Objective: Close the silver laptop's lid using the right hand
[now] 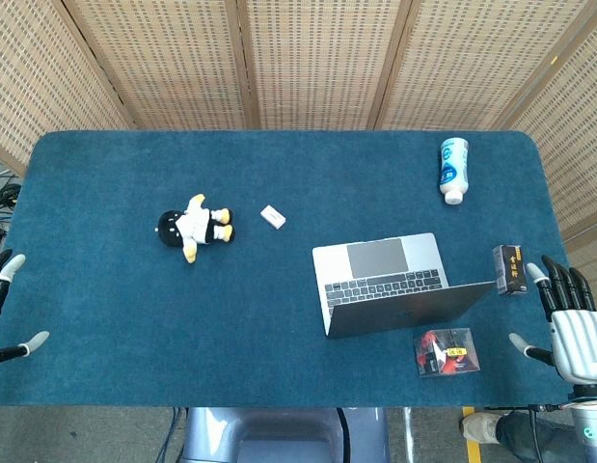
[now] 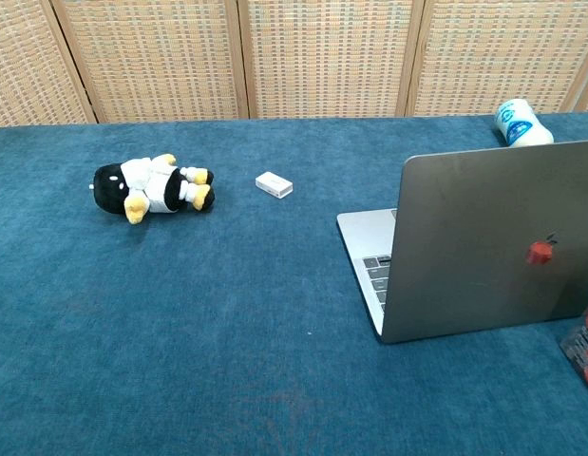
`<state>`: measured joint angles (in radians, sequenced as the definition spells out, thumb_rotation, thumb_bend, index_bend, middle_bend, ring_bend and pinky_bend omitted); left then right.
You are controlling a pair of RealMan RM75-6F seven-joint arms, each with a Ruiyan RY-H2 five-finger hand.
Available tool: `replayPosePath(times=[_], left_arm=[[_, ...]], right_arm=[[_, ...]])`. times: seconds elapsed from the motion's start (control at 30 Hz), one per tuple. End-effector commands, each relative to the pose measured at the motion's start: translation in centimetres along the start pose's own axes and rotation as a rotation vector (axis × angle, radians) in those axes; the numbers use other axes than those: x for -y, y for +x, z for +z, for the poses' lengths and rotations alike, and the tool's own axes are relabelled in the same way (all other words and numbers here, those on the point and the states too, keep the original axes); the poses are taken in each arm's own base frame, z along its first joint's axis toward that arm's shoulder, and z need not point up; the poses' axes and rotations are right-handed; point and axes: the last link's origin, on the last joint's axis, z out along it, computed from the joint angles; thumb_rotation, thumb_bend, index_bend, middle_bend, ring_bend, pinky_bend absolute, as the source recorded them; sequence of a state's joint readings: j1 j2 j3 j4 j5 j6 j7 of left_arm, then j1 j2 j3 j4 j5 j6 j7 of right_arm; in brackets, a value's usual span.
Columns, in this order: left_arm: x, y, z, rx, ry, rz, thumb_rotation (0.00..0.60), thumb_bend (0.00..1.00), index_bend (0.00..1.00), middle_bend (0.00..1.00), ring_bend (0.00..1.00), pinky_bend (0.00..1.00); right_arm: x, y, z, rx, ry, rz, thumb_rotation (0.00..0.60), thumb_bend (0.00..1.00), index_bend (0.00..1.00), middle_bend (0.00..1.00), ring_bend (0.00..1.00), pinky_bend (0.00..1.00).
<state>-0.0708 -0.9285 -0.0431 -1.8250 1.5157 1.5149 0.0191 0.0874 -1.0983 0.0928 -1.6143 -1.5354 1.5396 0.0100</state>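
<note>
The silver laptop (image 1: 390, 282) stands open on the blue table, its keyboard facing away from me and its lid (image 2: 502, 242) upright toward the near edge. My right hand (image 1: 568, 323) hovers at the table's right edge, to the right of the laptop and apart from it, fingers spread and empty. At the far left edge my left hand (image 1: 4, 304) shows only partly, fingers apart, holding nothing. Neither hand appears in the chest view.
A small black box (image 1: 510, 269) stands between the laptop and my right hand. A red and black packet (image 1: 446, 351) lies in front of the lid. A white bottle (image 1: 453, 169) lies at the back right. A penguin toy (image 1: 194, 228) and white eraser (image 1: 272, 217) lie left.
</note>
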Motion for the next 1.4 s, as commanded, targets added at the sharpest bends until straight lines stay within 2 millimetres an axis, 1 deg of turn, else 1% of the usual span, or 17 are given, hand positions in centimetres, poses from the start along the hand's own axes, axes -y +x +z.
replayPosePath(times=[0.03, 0.33, 0.43, 0.53, 0.7, 0.87, 1.1, 1.23, 1.37, 1.4], left_arm=[[0.0, 0.0, 0.0, -0.001, 0.0, -0.001, 0.6, 0.0, 0.0, 0.0, 0.0, 0.0], [0.1, 0.2, 0.0, -0.007, 0.004, -0.006, 0.6, 0.0, 0.0, 0.0, 0.0, 0.0], [0.2, 0.2, 0.1, -0.007, 0.009, -0.005, 0.6, 0.0, 0.0, 0.0, 0.0, 0.0], [0.2, 0.2, 0.3, -0.006, 0.015, -0.007, 0.6, 0.0, 0.0, 0.0, 0.0, 0.0], [0.3, 0.1, 0.7, 0.0, 0.028, -0.004, 0.6, 0.0, 0.0, 0.0, 0.0, 0.0], [0.5, -0.1, 1.0, 0.007, 0.041, 0.0, 0.6, 0.0, 0.0, 0.0, 0.0, 0.0], [0.5, -0.3, 1.4, 0.017, 0.051, 0.006, 0.6, 0.0, 0.0, 0.0, 0.0, 0.0], [0.5, -0.4, 1.5, 0.019, 0.056, 0.007, 0.6, 0.0, 0.0, 0.0, 0.0, 0.0], [0.6, -0.4, 1.6, 0.021, 0.062, 0.005, 0.6, 0.0, 0.0, 0.0, 0.0, 0.0], [0.6, -0.4, 1.7, 0.022, 0.062, 0.005, 0.6, 0.0, 0.0, 0.0, 0.0, 0.0]], right_arm=[[0.0, 0.0, 0.0, 0.0, 0.0, -0.001, 0.6, 0.0, 0.0, 0.0, 0.0, 0.0], [0.3, -0.3, 0.2, 0.018, 0.018, 0.009, 0.6, 0.0, 0.0, 0.0, 0.0, 0.0], [1.0, -0.6, 1.1, 0.042, 0.058, 0.031, 0.6, 0.0, 0.0, 0.0, 0.0, 0.0], [1.8, -0.8, 2.5, 0.069, 0.121, 0.04, 0.6, 0.0, 0.0, 0.0, 0.0, 0.0], [3.2, -0.7, 4.9, 0.12, 0.215, 0.121, 0.6, 0.0, 0.0, 0.0, 0.0, 0.0], [4.0, -0.9, 7.1, 0.139, 0.282, 0.14, 0.6, 0.0, 0.0, 0.0, 0.0, 0.0], [5.1, -1.7, 8.8, 0.167, 0.324, 0.16, 0.6, 0.0, 0.0, 0.0, 0.0, 0.0], [5.8, -2.1, 9.8, 0.184, 0.337, 0.142, 0.6, 0.0, 0.0, 0.0, 0.0, 0.0], [6.3, -2.4, 10.3, 0.192, 0.341, 0.126, 0.6, 0.1, 0.0, 0.0, 0.0, 0.0], [6.4, -2.5, 10.4, 0.193, 0.341, 0.124, 0.6, 0.1, 0.0, 0.0, 0.0, 0.0]])
